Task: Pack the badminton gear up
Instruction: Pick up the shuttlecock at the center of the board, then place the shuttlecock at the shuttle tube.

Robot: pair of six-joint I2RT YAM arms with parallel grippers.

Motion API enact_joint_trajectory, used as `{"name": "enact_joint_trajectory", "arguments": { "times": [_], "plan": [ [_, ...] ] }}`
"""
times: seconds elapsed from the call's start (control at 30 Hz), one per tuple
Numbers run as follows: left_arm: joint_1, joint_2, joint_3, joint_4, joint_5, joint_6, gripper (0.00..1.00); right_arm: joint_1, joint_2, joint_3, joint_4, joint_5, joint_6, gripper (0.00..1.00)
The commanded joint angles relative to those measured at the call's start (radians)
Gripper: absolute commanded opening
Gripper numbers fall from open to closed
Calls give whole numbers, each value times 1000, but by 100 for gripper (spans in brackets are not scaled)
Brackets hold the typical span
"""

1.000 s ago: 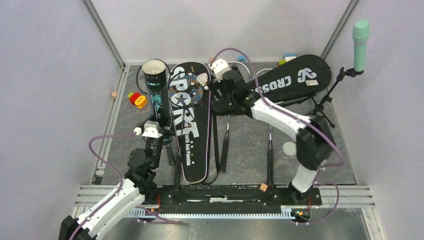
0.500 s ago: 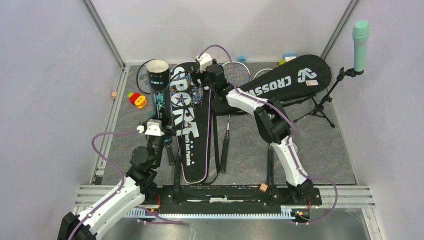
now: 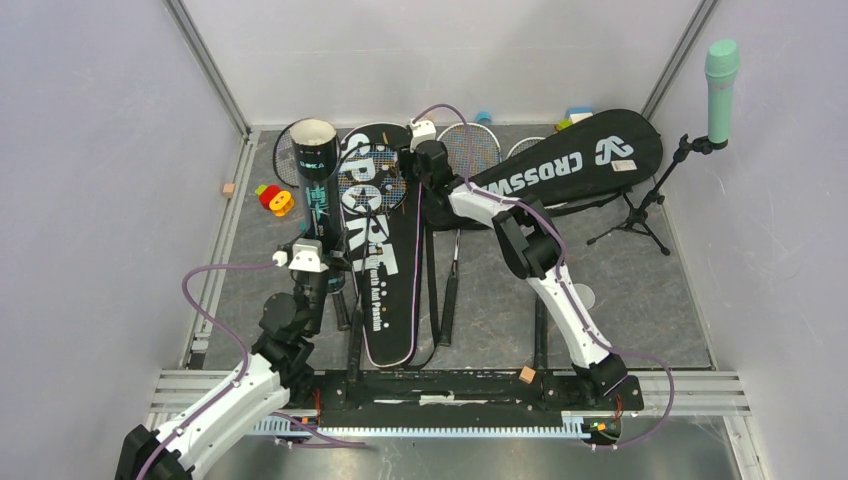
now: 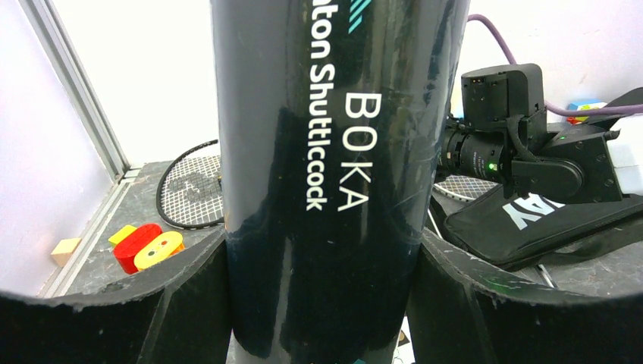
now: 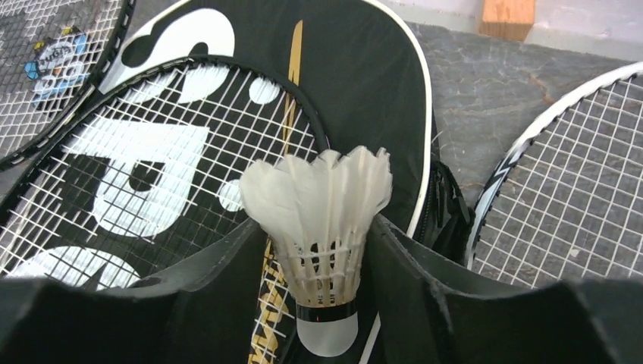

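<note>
I'm clamping tube (image 4: 326, 114) in left hand (image 4: 322, 254), pinching shuttlecock (image 5: 318, 193) feathers in right hand (image 5: 318, 231) — risking crushing them, or missing the tube at 9 o'clock.

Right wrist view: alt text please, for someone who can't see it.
The right pincer grips a white feather shuttlecock, cork base toward the camera. Beneath lies a black racket bag with white lettering, a stringed racket head across it; another racket head lies at right.

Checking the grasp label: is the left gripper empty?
No: the left gripper is closed on both sides of the long black tube lettered BOKA.
</note>
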Motion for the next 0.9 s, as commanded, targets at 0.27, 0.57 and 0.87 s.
{"name": "enact_joint_trajectory", "arguments": {
  "times": [0.27,0.57,0.87],
  "plan": [
    [-1,12,32,103,29,-50,23,2,-386,-305,219,-94,-23,34],
    [-1,29,39,89,242,-99,25,2,-955,-764,385,-267,-31,38],
    [-1,164,59,173,560,-161,24,3,-1280,-927,652,-485,212,39]
  ]
}}
